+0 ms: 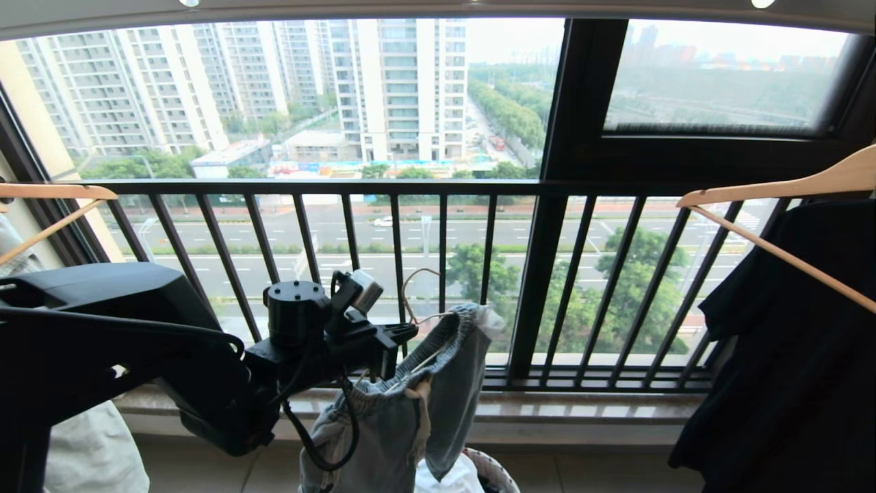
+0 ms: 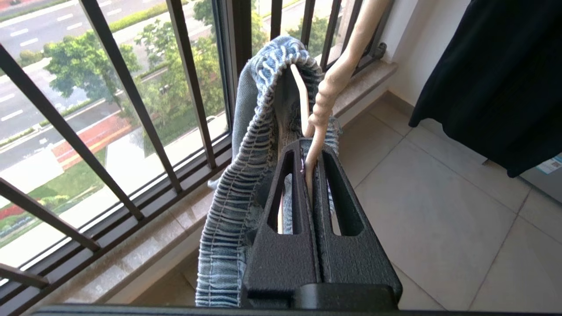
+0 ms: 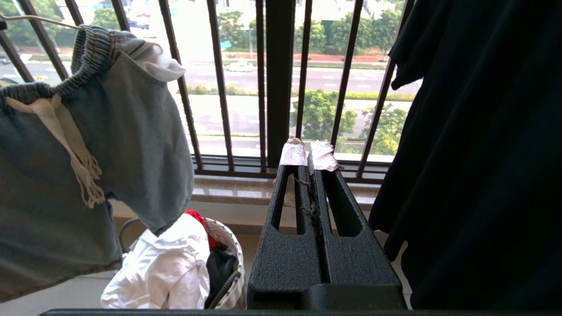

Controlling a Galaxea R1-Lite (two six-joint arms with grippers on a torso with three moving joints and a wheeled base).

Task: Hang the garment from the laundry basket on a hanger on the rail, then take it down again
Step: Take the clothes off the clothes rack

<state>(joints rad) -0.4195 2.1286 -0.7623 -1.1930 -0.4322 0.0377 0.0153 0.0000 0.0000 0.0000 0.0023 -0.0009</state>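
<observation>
The left gripper [image 2: 309, 153] has its jaws pinched on the thin neck of the hanger [image 2: 327, 101], with the shorts [image 1: 410, 404] draped on it, held above the laundry basket [image 3: 228, 245] by the window railing [image 1: 438, 188]. To my eye that narrow wire could twist in the grip, or the shorts could slide off. The right gripper [image 3: 309, 156] hangs idle beside a black shirt [image 3: 474, 153], jaws pressed together. Only its wrist view shows the basket's contents; the left wrist view shows the grip closest.

Lighting: hazy daylight through the window [image 1: 287, 96]; backlit black shirt [image 1: 794, 342] loses detail. Head view bows straight edges. All views sharp.
</observation>
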